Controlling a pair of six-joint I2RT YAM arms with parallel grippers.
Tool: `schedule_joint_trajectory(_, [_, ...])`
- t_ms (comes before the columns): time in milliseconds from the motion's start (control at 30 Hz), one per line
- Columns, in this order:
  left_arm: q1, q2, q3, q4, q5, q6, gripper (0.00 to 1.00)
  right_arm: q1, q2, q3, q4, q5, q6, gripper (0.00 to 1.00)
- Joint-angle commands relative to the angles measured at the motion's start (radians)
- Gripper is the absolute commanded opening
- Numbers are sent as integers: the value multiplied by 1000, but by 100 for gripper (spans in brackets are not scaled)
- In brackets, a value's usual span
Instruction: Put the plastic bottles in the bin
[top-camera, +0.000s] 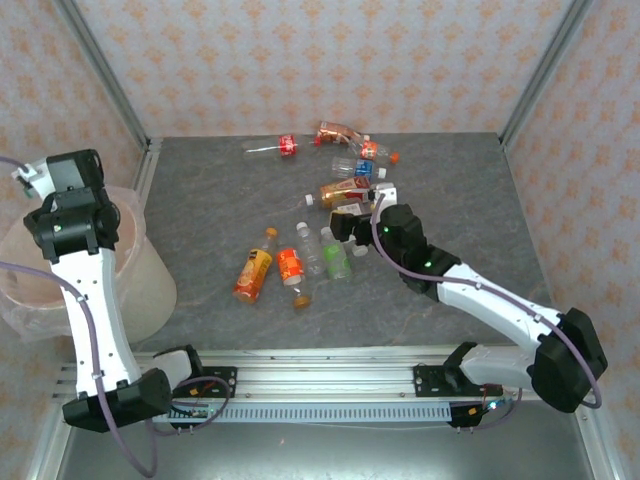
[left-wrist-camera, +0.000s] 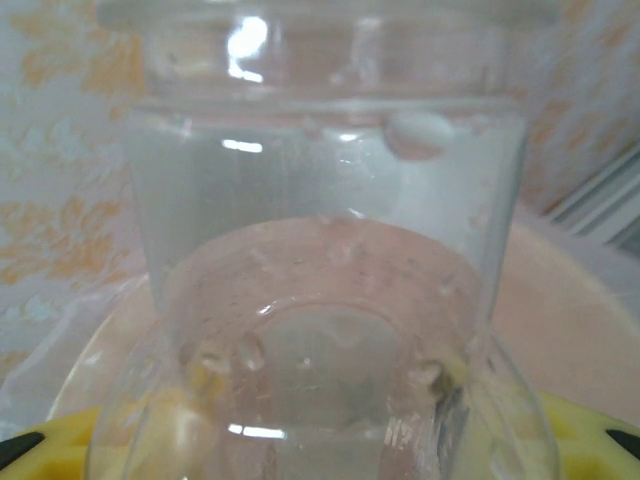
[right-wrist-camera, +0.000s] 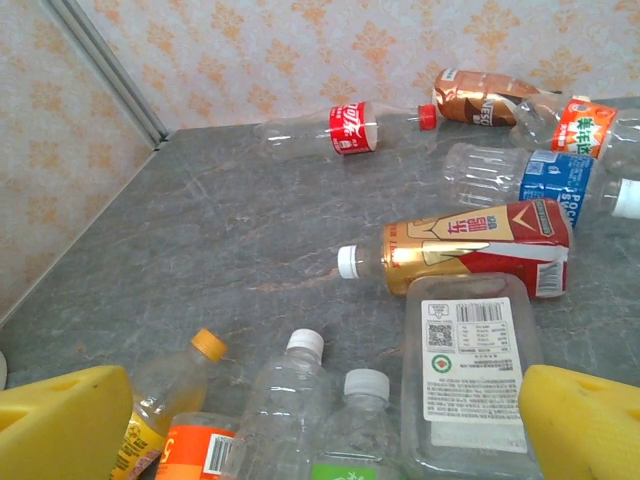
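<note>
Long way to go tbh: left fingers (left-wrist-camera: 590, 440) grip a clear bottle (left-wrist-camera: 320, 250) right over the bin (top-camera: 150, 285), not dropped yet; right fingers (right-wrist-camera: 60, 425) gape wide above roughly ten bottles (top-camera: 345, 192) lying on the surface (top-camera: 200, 220).

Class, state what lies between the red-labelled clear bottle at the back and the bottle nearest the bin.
Bare grey table: nothing between the red-labelled bottle and the orange-capped bottle, clear in the top external view.
</note>
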Motion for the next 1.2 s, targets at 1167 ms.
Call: schedule_joint_trajectory(1167, [440, 23, -185, -2, 191, -160, 72, -4, 57, 89, -70, -53, -3, 99])
